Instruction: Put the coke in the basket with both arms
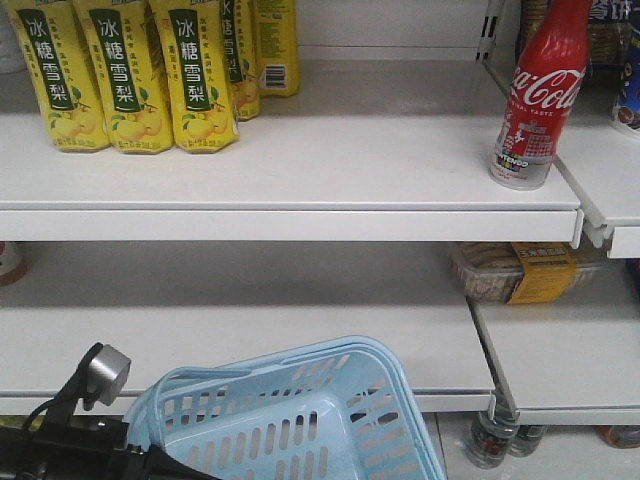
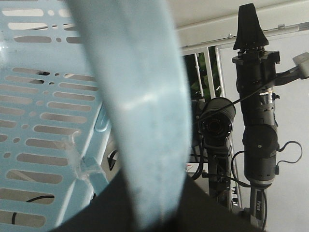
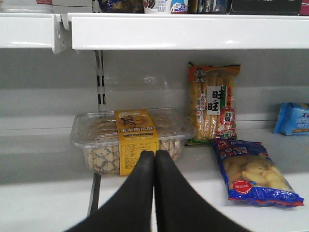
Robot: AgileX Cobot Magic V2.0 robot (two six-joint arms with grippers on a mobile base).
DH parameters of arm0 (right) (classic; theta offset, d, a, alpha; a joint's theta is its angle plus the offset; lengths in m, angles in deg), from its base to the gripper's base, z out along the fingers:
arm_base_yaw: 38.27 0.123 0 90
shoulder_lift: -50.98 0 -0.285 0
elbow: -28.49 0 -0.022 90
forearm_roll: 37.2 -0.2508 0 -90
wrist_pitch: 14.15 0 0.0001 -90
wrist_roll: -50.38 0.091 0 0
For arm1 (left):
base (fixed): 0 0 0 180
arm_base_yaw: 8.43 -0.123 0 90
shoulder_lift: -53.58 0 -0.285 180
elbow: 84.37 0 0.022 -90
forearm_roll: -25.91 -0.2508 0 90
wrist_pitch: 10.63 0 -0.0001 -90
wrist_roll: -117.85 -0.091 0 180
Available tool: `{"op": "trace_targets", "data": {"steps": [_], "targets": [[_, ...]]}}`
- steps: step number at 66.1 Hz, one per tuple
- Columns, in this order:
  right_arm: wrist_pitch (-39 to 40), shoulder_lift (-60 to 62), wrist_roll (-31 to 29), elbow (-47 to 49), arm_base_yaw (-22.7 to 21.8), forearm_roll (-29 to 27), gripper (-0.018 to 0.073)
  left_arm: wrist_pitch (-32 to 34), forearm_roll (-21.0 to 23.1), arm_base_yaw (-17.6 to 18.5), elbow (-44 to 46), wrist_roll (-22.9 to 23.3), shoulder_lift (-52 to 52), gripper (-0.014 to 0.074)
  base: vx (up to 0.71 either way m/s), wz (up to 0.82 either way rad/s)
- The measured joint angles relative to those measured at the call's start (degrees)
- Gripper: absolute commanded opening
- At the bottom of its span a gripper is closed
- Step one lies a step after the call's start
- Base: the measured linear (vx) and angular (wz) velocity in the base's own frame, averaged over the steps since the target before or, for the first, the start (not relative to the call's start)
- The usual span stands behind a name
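Holding the basket: the left gripper [image 1: 150, 462] meets the basket [image 1: 250, 425] at its left edge. Its jaws are not plainly seen. A blurred pale blue band [image 2: 140, 121], handle or rim, runs straight across the left wrist view, and the basket hangs tilted with no shelf under it, so I judge the gripper clamped on it.
Why tilted: the mouth faces up and away from the shelves, which should let a bottle come in from above-right (judgement).
Basket contents: nothing seen inside; the near part is cut off by the frame.
Coke: the coke [image 1: 540, 90] stands upright on the top shelf [image 1: 300, 170], above and right of the basket and well apart from it, with nothing touching it.
Right gripper: the right gripper [image 3: 154, 153] has its fingers pressed together with nothing between them. It is probably left free for the pick because the left arm is taken up with the basket.
Clear box: the clear box [image 3: 128, 140], on the shelf level above-right of the basket and below the coke, holds pale biscuit-like pieces under a yellow label. The right gripper points at it.
Other stock: yellow drink packs [image 1: 120, 70] stand above-left of the basket.
Step in hand: the coke is not yet grasped, so the right jaws must spread and go up to the coke's shelf.
Risk: the bottle is tall and slim and near the shelf end, so it could tip if nudged.
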Motion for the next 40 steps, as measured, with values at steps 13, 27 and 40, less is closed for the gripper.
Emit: {"op": "trace_targets", "data": {"steps": [13, 27, 40], "targets": [[0.0, 0.0, 0.0, 0.0, 0.0, 0.0, -0.001, 0.0, 0.0, 0.0, 0.0, 0.0, 0.0, -0.0006, 0.0, 0.0], [0.0, 0.0, 0.0, 0.0, 0.0, 0.0, -0.001, 0.0, 0.0, 0.0, 0.0, 0.0, 0.0, -0.0006, 0.0, 0.0], [0.0, 0.0, 0.0, 0.0, 0.0, 0.0, -0.001, 0.0, 0.0, 0.0, 0.0, 0.0, 0.0, -0.0006, 0.0, 0.0]]}}
